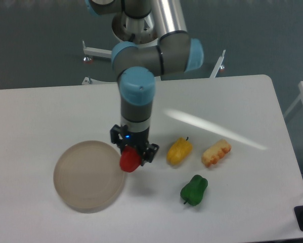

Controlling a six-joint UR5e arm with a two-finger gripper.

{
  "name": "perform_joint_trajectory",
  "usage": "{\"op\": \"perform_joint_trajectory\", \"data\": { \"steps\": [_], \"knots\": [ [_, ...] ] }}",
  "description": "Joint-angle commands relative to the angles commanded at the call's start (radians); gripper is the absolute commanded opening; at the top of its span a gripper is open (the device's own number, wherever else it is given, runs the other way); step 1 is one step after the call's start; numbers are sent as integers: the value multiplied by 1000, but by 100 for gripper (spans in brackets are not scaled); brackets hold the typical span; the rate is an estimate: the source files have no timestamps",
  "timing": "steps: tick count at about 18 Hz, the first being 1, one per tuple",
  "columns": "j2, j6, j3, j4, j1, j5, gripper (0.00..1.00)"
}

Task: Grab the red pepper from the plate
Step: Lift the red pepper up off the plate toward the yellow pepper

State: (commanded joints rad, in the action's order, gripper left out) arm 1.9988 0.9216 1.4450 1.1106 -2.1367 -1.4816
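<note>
My gripper (130, 158) is shut on the red pepper (128, 161) and holds it in the air over the right rim of the plate (85, 174), a round beige disc at the left front of the table. The plate's top is bare. The pepper's upper part is hidden between the fingers.
A yellow pepper (179, 150) lies just right of the gripper. An orange-yellow ridged food piece (216, 152) sits further right, and a green pepper (193, 190) lies in front of them. The arm's base stands at the back centre of the white table (232, 101).
</note>
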Motion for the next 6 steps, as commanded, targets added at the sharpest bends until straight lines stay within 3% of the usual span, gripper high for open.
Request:
{"op": "perform_joint_trajectory", "data": {
  "steps": [6],
  "knots": [
    [11,56,-17,-1,-22,-35,48]
  ]
}}
